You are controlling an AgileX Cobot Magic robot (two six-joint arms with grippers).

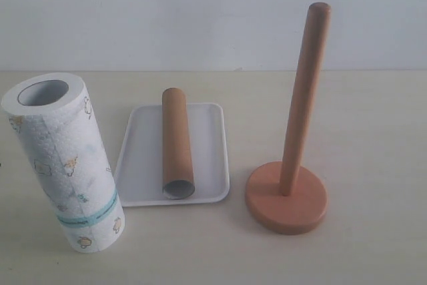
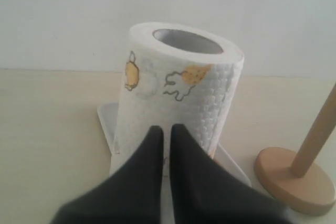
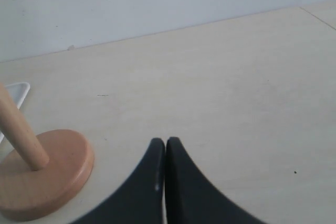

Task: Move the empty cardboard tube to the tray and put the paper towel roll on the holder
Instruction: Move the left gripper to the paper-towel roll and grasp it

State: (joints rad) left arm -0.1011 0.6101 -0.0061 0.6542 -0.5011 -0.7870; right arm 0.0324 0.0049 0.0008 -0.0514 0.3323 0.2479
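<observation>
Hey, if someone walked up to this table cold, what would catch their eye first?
The fat white paper towel roll stands on end at the left of the exterior view, its yellow prints and teal band drawing the eye. At the right rises the wooden holder, its tall pole bare. Between them the brown cardboard tube lies in the white tray.

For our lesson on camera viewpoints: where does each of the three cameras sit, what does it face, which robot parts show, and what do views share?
Exterior: off the arms, looking down at paper towel roll, tray with cardboard tube, holder; no robot parts.
Left wrist: behind the shut left gripper, facing the roll.
Right wrist: behind the shut right gripper, facing the table beside the holder.
Shared: holder shows in all three.
</observation>
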